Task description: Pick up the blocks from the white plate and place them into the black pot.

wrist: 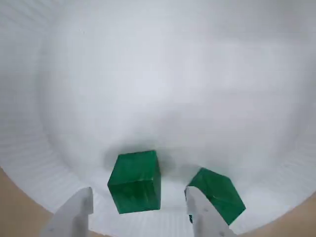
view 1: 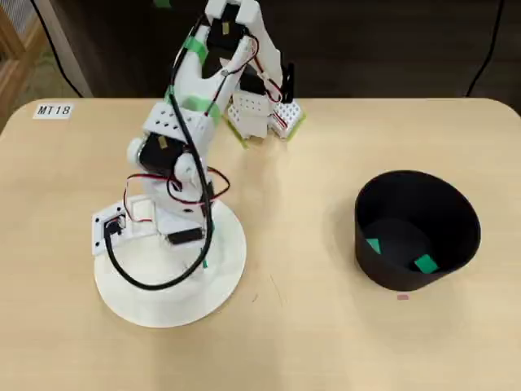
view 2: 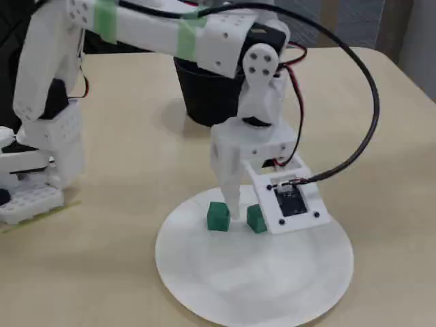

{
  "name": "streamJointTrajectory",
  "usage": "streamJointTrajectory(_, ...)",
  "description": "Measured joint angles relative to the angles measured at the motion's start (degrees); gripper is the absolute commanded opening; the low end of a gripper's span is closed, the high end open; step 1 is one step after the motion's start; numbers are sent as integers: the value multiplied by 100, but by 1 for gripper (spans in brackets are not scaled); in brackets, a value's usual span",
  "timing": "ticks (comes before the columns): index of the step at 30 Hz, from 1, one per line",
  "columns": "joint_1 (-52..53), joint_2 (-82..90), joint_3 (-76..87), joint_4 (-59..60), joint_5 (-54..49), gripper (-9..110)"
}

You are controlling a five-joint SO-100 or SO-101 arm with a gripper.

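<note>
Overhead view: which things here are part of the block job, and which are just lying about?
Job:
two blocks in the black pot
two blocks on the white plate, one between the open gripper fingers

Lying about:
MT18 label
small pink mark

Bright green cube blocks [wrist: 135, 181] lie on the plain white round plate [view 2: 272, 286]; the matte black pot [view 1: 417, 230] stands on the pale tan desk [view 1: 309, 326].

In the overhead view the arm [view 1: 183, 155] covers the plate's [view 1: 220, 289] upper part and both blocks lying there. In the wrist view the fingers [wrist: 79, 210] run off the bottom edge, and one hides part of the right block [wrist: 219, 192]. In the fixed view the arm covers most of the pot [view 2: 204, 99].
</note>
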Motion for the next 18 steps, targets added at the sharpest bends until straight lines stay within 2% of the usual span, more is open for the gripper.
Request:
streamJointTrajectory(4,0,-123,-44,-53,53,19)
streamJointTrajectory(8,0,-220,-44,-176,220,-2)
streamJointTrajectory(18,0,-185,-88,-571,589,-2)
